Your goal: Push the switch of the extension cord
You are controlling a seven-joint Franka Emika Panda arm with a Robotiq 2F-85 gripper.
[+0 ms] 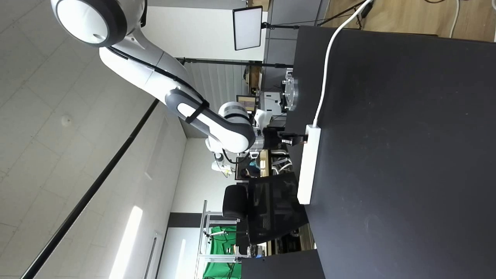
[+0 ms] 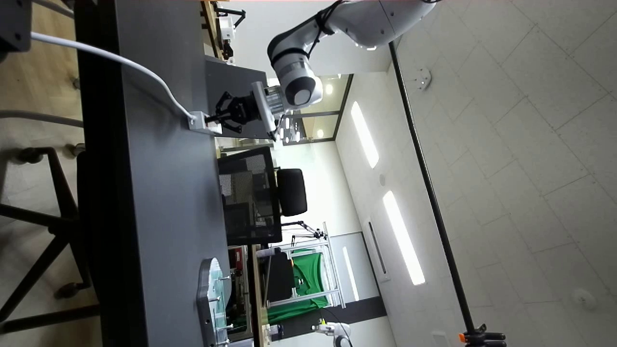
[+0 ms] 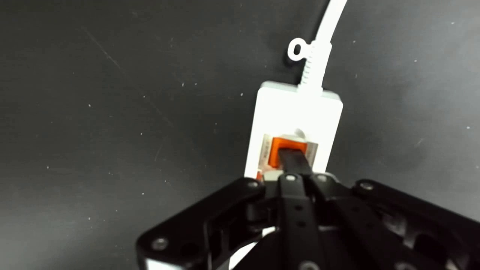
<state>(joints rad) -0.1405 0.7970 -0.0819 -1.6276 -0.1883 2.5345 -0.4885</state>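
The extension cord is a long white power strip [image 1: 309, 166] lying on the black table, with its white cable leaving one end. In an exterior view it shows nearly end-on [image 2: 197, 124]. The wrist view shows its cable end [image 3: 292, 108] and an orange switch [image 3: 275, 152] set in its top. My gripper [image 3: 294, 152] is shut, with its fingers together and nothing between them. Its tips are over the switch and cover part of it; they appear to touch it. In both exterior views the gripper [image 1: 305, 138] points down at the strip near the cable end [image 2: 210, 118].
The white cable [image 1: 326, 62] runs from the strip across the table [image 1: 407, 155] and over its edge. A clear plate with metal posts [image 2: 215, 299] stands at the table's edge. A black mesh chair [image 2: 248, 197] stands beyond the table.
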